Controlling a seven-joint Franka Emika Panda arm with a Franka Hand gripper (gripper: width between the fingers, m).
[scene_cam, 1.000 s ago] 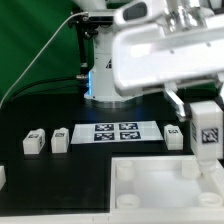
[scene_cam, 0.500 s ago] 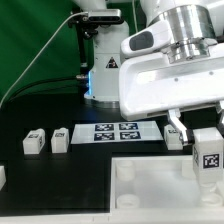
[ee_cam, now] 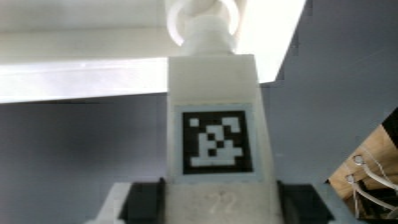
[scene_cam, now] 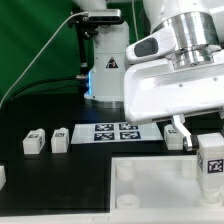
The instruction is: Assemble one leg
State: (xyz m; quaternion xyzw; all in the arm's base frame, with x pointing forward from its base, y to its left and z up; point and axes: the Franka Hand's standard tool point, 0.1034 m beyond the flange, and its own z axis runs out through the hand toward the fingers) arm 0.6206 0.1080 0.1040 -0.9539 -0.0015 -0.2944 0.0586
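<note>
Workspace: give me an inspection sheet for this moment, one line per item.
Surface: black table, with the marker board lying flat mid-table.
Job's things: leg held upright, tag showing, at the panel corner on the exterior view's right; contact cannot be told.
Clutter: three loose legs beside the marker board.
Jaws: shut on the leg.
Cables: black cable running down past the arm base, apart from the parts.
Surroundings: green backdrop.
</note>
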